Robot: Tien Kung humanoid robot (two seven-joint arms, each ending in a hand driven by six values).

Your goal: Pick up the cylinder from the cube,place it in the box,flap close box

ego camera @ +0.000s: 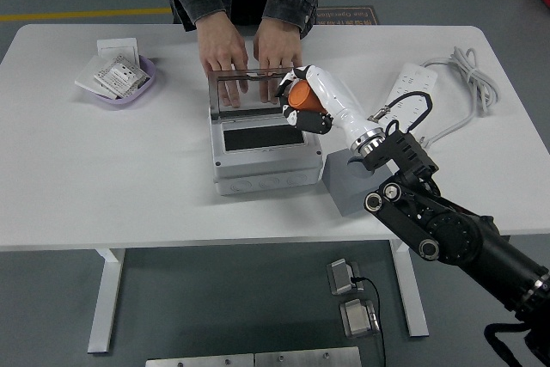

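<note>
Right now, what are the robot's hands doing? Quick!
Right hand: closed around the orange cylinder, over the box.
Left hand: not in view.

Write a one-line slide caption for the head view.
Right hand carries the orange cylinder over the open box while a person's hands rest behind its lid.
</note>
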